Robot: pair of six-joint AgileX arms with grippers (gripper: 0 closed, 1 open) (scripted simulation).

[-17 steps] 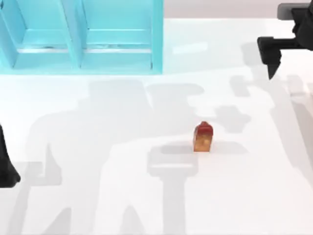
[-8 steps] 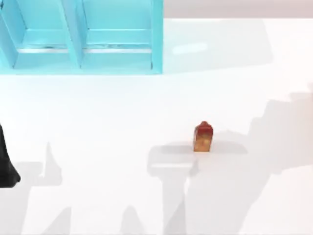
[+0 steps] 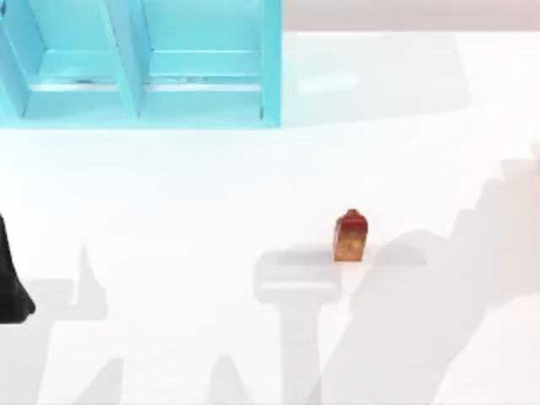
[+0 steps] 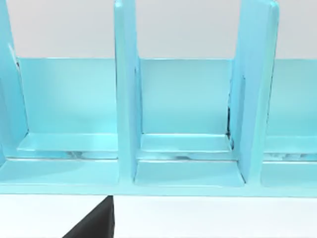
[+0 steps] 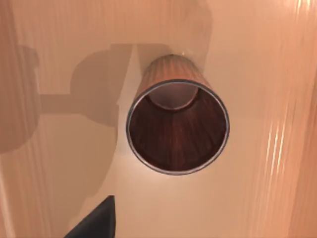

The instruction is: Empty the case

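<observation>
The case (image 3: pixel 143 63) stands at the far left of the table (image 3: pixel 169 211), its open front facing the near edge. It is one large turquoise cabinet, and I judge it stiff, heavy and not something to lift; the work is to take things out of it. In the left wrist view three bays (image 4: pixel 185 124) show between upright dividers, with a sliver of a fourth at one edge, each with a low shelf, and all look bare. I judge the emptying nearly or fully done, though any bays beyond these views stay unchecked.

One cup (image 5: pixel 177 126), dark red-brown, sits directly under the right wrist camera, mouth up and empty. It looks rigid, light and smooth-walled, so likely slippery; a hold across the rim or around the upper wall should suit it.

One carton (image 3: pixel 351 235), red-orange, stands upright on the table right of centre, well apart from the case. It is probably light and slightly crushable, best pinched across its flat sides.

The left arm (image 3: pixel 10 287) is parked at the table's left edge. I cannot tell how either gripper's fingers stand.
</observation>
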